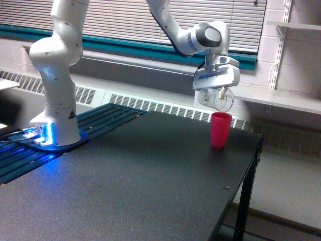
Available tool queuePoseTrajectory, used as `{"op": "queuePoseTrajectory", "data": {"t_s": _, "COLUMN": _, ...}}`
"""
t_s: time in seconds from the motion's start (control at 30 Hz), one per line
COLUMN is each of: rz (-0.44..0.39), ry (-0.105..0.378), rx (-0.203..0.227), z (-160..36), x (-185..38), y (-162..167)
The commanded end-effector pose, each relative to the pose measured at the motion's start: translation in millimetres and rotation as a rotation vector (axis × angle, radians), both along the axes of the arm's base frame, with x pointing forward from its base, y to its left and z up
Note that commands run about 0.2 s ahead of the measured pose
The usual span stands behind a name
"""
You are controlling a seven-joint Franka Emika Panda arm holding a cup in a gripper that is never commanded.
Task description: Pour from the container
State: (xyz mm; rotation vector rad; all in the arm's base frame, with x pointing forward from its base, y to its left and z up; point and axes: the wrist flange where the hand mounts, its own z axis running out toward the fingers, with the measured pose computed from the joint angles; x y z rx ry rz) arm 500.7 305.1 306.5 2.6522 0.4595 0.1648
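A pink-red cup (pixel 221 129) stands upright on the dark counter (pixel 140 181), near its far corner toward the exterior view's right. Behind the counter a long white radiator grille (pixel 165 108) runs along the wall under closed blinds (pixel 115 22), and white shelving (pixel 293 25) hangs on the block wall at the exterior view's right.

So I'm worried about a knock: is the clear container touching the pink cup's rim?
Touching, or all but touching. The exterior view shows no clear gap between the lower edge of the clear container in the gripper and the rim of the pink cup.
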Motion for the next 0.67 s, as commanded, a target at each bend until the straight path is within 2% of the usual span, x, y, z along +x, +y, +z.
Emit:
{"op": "queuePoseTrajectory", "data": {"t_s": 0.03, "rz": -0.024, "ry": -0.019, "rx": -0.004, "z": 12.0, "x": 8.2, "y": -18.9}}
{"op": "queuePoseTrajectory", "data": {"t_s": 0.4, "rz": -0.042, "ry": -0.042, "rx": 0.046, "z": 29.9, "x": 9.6, "y": -30.3}}
{"op": "queuePoseTrajectory", "data": {"t_s": 0.67, "rz": -0.073, "ry": -0.068, "rx": 0.098, "z": 45.8, "x": 9.1, "y": -43.8}}
